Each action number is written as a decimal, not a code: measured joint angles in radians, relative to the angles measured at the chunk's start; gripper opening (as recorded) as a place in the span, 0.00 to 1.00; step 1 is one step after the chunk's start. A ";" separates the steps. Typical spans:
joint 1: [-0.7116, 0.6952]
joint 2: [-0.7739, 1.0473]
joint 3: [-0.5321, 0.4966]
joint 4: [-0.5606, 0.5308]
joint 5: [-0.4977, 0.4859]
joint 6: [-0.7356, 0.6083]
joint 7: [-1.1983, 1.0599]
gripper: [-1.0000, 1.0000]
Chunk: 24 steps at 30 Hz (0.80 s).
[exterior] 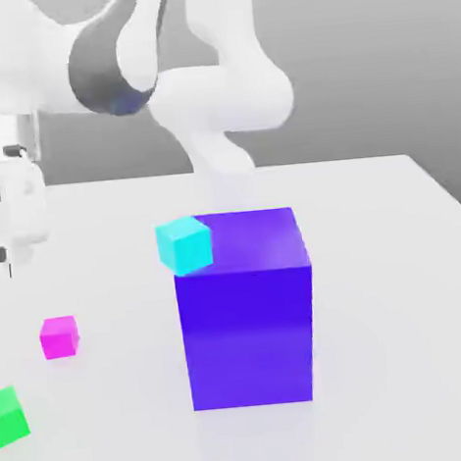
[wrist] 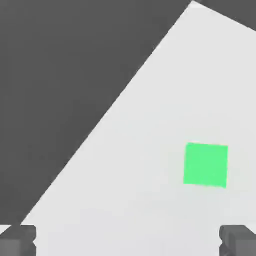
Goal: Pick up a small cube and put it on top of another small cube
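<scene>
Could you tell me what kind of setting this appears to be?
Most likely a simulated tabletop test bench: a plain white table against a grey backdrop, a white robot arm, and flat-coloured blocks such as the big blue-purple block and small magenta cube.

The exterior view faces the white arm (exterior: 212,88) across the white table (exterior: 395,259); the hand view looks straight down near a table edge, sharing the small green cube (wrist: 205,164).
</scene>
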 joint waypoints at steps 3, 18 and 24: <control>-0.087 0.109 -0.056 -0.068 0.003 0.073 0.067 0.50; -0.348 0.452 0.194 -0.067 0.271 0.329 -0.077 0.00; -0.291 0.381 0.119 -0.083 0.193 0.275 -0.019 0.00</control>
